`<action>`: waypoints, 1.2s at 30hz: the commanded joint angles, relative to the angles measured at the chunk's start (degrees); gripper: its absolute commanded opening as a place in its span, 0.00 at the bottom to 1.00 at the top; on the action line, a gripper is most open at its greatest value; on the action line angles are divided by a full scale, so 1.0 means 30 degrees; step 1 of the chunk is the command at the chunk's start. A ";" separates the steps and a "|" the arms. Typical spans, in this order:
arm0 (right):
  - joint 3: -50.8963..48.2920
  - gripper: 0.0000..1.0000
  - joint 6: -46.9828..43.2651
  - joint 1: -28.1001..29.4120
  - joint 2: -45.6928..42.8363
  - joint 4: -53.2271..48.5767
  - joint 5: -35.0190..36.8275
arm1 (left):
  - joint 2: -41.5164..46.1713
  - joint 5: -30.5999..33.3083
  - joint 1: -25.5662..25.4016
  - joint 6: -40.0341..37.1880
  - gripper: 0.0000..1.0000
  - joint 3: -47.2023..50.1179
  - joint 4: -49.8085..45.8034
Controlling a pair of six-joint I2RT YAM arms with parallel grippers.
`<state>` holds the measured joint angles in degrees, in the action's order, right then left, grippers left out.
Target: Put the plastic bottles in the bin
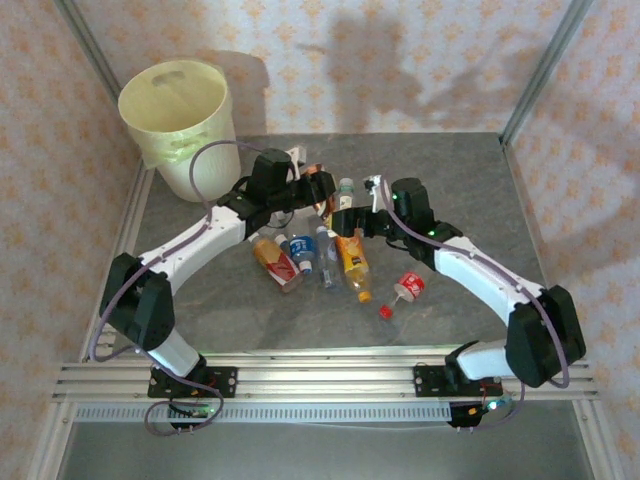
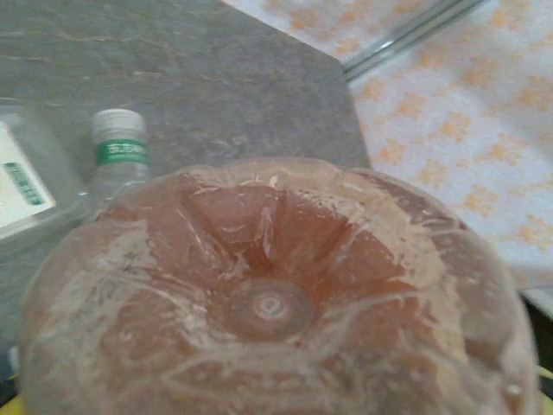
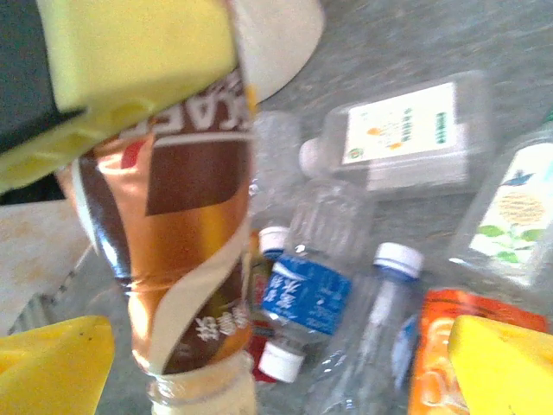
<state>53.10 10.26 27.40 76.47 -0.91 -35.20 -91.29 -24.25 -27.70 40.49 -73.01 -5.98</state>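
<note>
The left gripper point(image 1: 311, 187) is over mid-table and clamped on a brown bottle point(image 3: 186, 251). One yellow pad point(image 3: 130, 69) presses against the upper label. The left wrist view looks straight onto the bottle's base, which is held clear of the table point(image 1: 460, 180). The right gripper point(image 3: 276, 363) faces it from the opposite side with jaws wide apart. The brown bottle's neck end sits between its fingers, nearer one of them, and neither finger is closed on it. The bin point(image 1: 205, 140) stands upright at the far left corner of the table, well apart from the brown bottle. Loose bottles lie on their sides in a cluster on the table beneath the two grippers: an orange bottle point(image 1: 352, 258), a clear bottle point(image 1: 328, 258), a blue-label bottle point(image 3: 307, 294) and an orange-red bottle point(image 1: 276, 260). A green-cap bottle point(image 2: 118, 143) and a square bottle point(image 3: 406, 130) lie just beyond that cluster. A red-label bottle point(image 1: 410, 286) lies apart to the right, with its red cap point(image 1: 385, 312) still on its neck.
</note>
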 commanded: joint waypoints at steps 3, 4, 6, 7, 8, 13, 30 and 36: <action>0.0727 0.99 -0.0634 0.0067 -0.1443 -0.0994 0.4268 | 0.1703 0.3357 0.0184 -0.0744 0.49 -0.0301 -0.2211; 0.0727 0.99 -0.0654 0.0067 -0.1581 -0.1160 0.4895 | 0.1905 0.3854 0.0226 -0.0822 0.49 -0.0316 -0.2495; 0.0725 0.99 -0.0396 0.0060 -0.1799 -0.1416 0.6455 | 0.2274 0.4809 0.0306 -0.0949 0.49 -0.0387 -0.3094; 0.0684 0.99 -0.0199 0.0040 -0.1926 -0.1451 0.7235 | 0.2465 0.5317 0.0332 -0.1028 0.49 -0.0458 -0.3410; 0.0521 0.99 0.0206 0.0053 -0.2084 -0.1348 0.8070 | 0.2684 0.6063 0.0405 -0.1102 0.49 -0.0570 -0.3852; -0.0946 0.99 0.1804 -0.0029 -0.2782 0.0623 1.0209 | 0.3546 0.9563 0.0886 -0.1646 0.50 -0.1789 -0.6048; 0.0004 0.99 0.3369 -0.1439 -0.3425 -0.2831 1.1035 | 0.3914 1.5249 0.3862 -0.5891 0.51 -0.6254 -0.4264; 0.0404 0.99 0.3213 -0.1447 -0.3369 -0.3017 1.0716 | 0.2196 1.7587 0.4696 -0.8007 0.51 -0.8745 -0.2001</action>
<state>51.81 19.53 23.40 66.37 -8.71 -2.55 -81.58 21.87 -15.64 21.52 -94.48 -18.39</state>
